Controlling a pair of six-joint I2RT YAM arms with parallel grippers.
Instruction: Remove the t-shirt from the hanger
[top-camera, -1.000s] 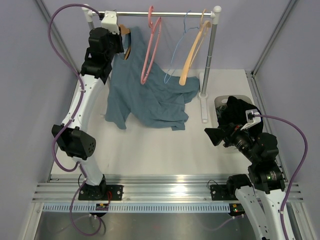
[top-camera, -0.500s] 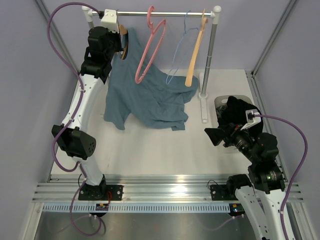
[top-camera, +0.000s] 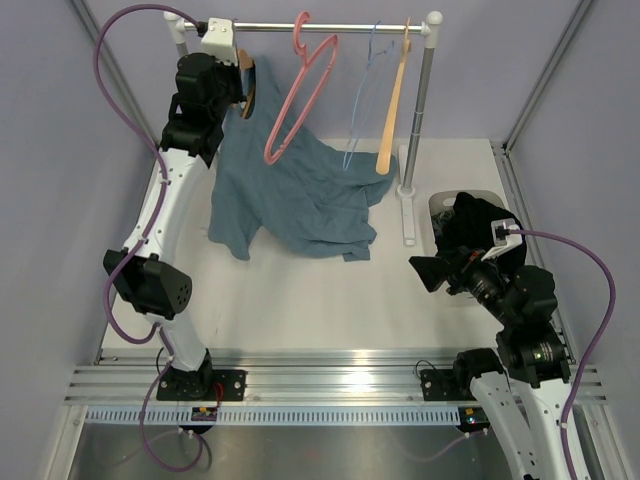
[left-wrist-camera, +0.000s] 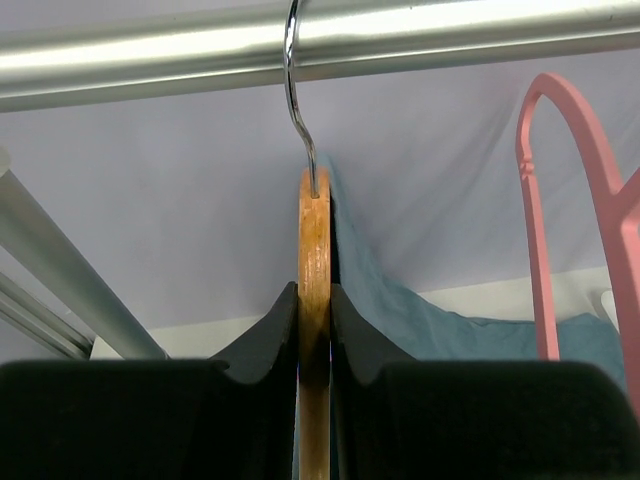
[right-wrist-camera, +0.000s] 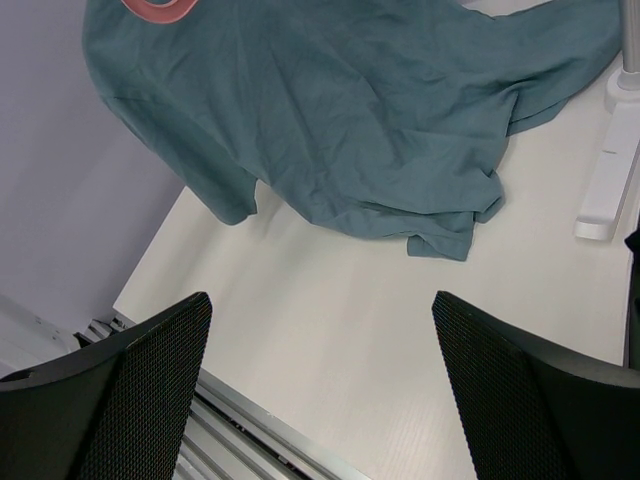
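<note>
The hanger (left-wrist-camera: 314, 240), orange-tan wood, hangs by its wire hook (left-wrist-camera: 297, 100) from the steel rail (left-wrist-camera: 420, 35). My left gripper (left-wrist-camera: 314, 295) is shut on the hanger's wooden neck just below the hook. From above, the left gripper (top-camera: 240, 78) sits at the rail's left end beside the hanger (top-camera: 246, 60). The teal t-shirt (top-camera: 300, 195) trails from the hanger down onto the table in a crumpled heap, and it also shows as the t-shirt (left-wrist-camera: 400, 310) behind the wood. My right gripper (top-camera: 428, 272) hovers open at the right, its view looking at the t-shirt (right-wrist-camera: 350, 110).
A pink hanger (top-camera: 295, 100), a thin blue wire hanger (top-camera: 362, 110) and a paler tan hanger (top-camera: 392, 110) hang on the rail (top-camera: 320, 28). The rack post (top-camera: 420, 110) stands on a white foot (right-wrist-camera: 605, 180). A black cloth bundle (top-camera: 470, 215) fills a grey bin at right.
My left gripper's fingers have closed onto the hanger neck. The pink and pale tan hangers are swinging on the rail. The right arm has not moved.
</note>
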